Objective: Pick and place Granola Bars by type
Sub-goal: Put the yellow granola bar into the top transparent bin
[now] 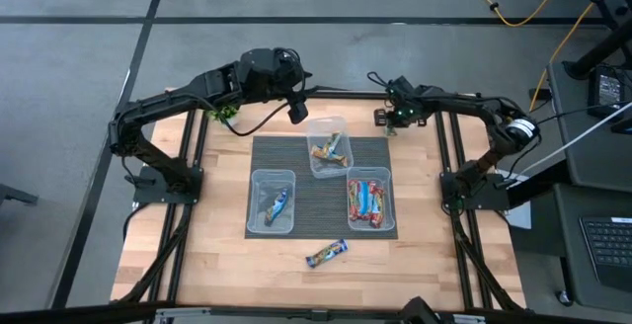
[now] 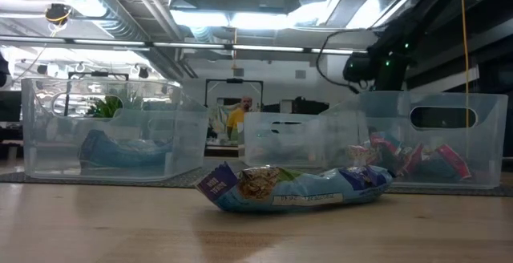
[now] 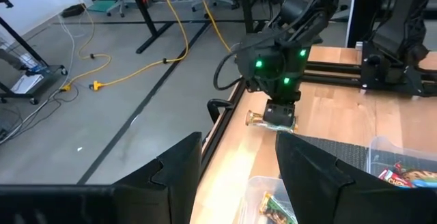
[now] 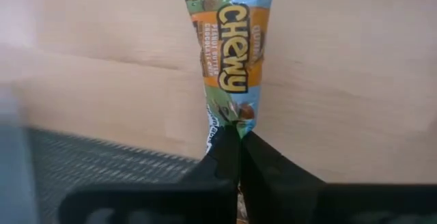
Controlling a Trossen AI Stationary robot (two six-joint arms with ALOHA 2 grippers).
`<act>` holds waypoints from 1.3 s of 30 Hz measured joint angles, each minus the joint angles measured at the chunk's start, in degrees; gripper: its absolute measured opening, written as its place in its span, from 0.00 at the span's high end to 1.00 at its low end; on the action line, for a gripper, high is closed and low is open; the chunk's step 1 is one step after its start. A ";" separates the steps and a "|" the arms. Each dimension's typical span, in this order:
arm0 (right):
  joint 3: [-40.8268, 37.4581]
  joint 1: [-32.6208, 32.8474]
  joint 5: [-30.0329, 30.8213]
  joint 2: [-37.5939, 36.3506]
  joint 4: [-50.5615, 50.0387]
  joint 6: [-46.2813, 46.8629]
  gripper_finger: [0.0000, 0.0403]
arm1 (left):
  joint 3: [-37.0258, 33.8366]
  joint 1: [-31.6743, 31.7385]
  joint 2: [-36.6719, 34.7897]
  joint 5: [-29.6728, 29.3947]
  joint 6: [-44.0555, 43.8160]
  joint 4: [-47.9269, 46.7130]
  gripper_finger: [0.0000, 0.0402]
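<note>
R gripper (image 4: 239,134): fingers (image 4: 273,176) pinched together on the tail end of a green/orange bar (image 4: 231,46). The bar runs straight out from the tips, its far end lying over bare worktop (image 4: 341,80) just beside the dark mat (image 4: 102,162). An end-grip, judged chosen so the bar hangs clear of the fingers for a drop into a tub.

In the high view this gripper (image 1: 392,119) sits at the worktop's far side, just off the mat's far right corner and near the mid tub (image 1: 327,147), which already holds green-gold bars. Judged destination.

L gripper (image 3: 235,176): fingers (image 3: 164,183) spread apart, nothing between them; it hangs over the mid tub's far edge (image 1: 296,110), waiting.

Sorting so far:
- L tub (image 1: 271,202): blue bars.
- R tub (image 1: 370,202): red bars.
- One blue bar (image 1: 326,254) loose on the near worktop, well apart from both grippers, not yet sorted.

Plant (image 1: 223,114) sits under the L arm, clear of the work.
</note>
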 joint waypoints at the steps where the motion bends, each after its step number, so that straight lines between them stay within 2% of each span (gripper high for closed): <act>1: 0.00 0.26 0.01 -1.10 -0.14 -0.58 0.99 | 0.00 -0.02 0.00 0.00 -0.01 0.00 0.55; 8: -0.02 1.55 -0.26 -13.79 -2.44 -2.71 0.99 | 0.00 -0.02 0.01 -0.54 0.13 -0.79 0.55; 15: -0.02 4.68 -9.66 -32.60 -1.54 -7.09 0.98 | -0.04 0.22 -0.13 -2.19 0.18 -1.71 0.55; 21: -0.02 8.21 -19.04 -45.92 7.33 -8.62 0.98 | -0.04 0.19 -0.15 -3.23 0.18 -1.68 0.55; 24: -0.02 10.04 -20.00 -50.14 12.85 -8.44 0.97 | -0.04 0.22 -0.17 -3.52 0.18 -1.66 0.55; 31: -0.02 13.34 -19.53 -51.28 23.67 -6.31 0.98 | -0.04 0.20 -0.20 -3.54 0.11 -1.66 0.55; 36: 0.40 15.55 -19.51 -45.17 34.80 -6.64 0.98 | -0.04 0.19 -0.22 -3.56 -0.02 -1.65 0.55; 39: 4.53 16.64 -20.63 -39.03 35.66 -8.90 0.98 | -0.04 0.19 -0.22 -4.04 -0.67 -1.64 0.55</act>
